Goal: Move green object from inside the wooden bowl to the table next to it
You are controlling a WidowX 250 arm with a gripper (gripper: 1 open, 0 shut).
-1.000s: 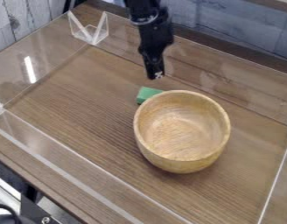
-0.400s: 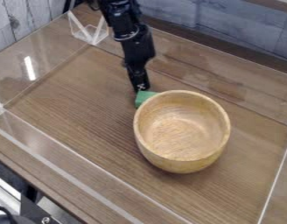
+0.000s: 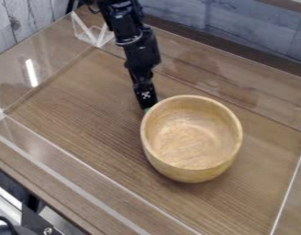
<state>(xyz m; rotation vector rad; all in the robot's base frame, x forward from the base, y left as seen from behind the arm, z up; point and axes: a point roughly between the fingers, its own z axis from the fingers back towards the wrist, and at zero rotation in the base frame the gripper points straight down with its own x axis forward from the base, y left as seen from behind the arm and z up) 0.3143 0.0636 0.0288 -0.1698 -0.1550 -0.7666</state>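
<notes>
The wooden bowl point(image 3: 190, 169) stands on the table point(image 3: 80, 115), right of centre, and nothing lies inside it. My gripper point(image 3: 144, 95) points down at the tabletop just off the bowl's far-left rim. Its dark fingers point(image 3: 139, 92) look close together, so it does not look open. The green object is mostly hidden behind the fingers, and I see only a sliver of green at the bowl's rim.
Clear acrylic walls point(image 3: 30, 73) edge the tabletop on all sides. A clear bracket point(image 3: 92, 30) stands at the far-left corner behind the arm point(image 3: 120, 23). Bare wood lies left of and in front of the bowl.
The gripper sank toward the table beside the bowl and shifted slightly left. Its fingers now look close together, and they cover most of the green block that showed beside the bowl.
</notes>
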